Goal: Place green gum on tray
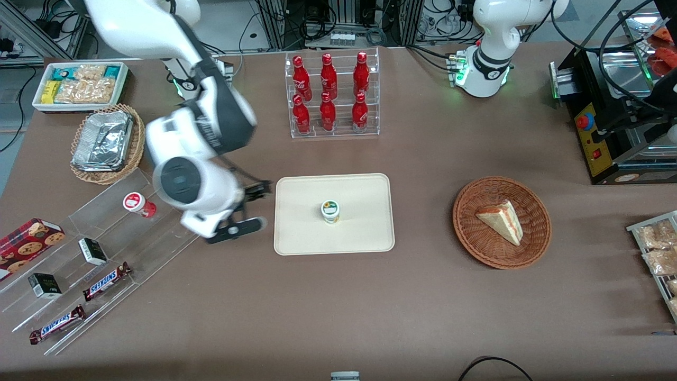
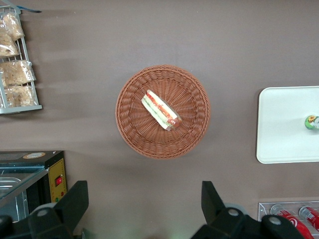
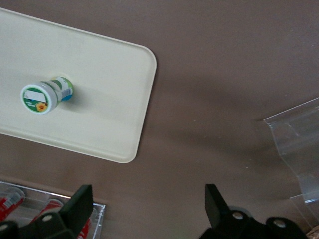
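The green gum stands upright on the tray, near the tray's middle, its white lid with a green mark facing up and its green-and-white body clear of the rim on all sides. The tray lies flat on the brown tabletop, roughly central between the tabletop's edges. The gripper hovers above bare tabletop just off the tray's short edge that faces the working arm's end, apart from the gum and holding nothing; its two fingers are spread wide, one finger nearer the front camera than the other. In the right wrist view the gum shows well apart from the fingertips, with the tray's rounded corner lying between them, and nothing sits in the gap of the gripper. A clear acrylic stepped rack occupies the tabletop corner toward the working arm's end, nearest the front camera; on it stand a red gum bottle, two small dark boxes, two Snickers bars and a cookie box. A clear stand of red drink bottles sits farther from the front camera than the tray. A wicker basket holding a sandwich wedge lies beside the tray toward the parked arm's end. A second wicker basket with foil trays and a white bin of snack packs sit toward the working arm's end.
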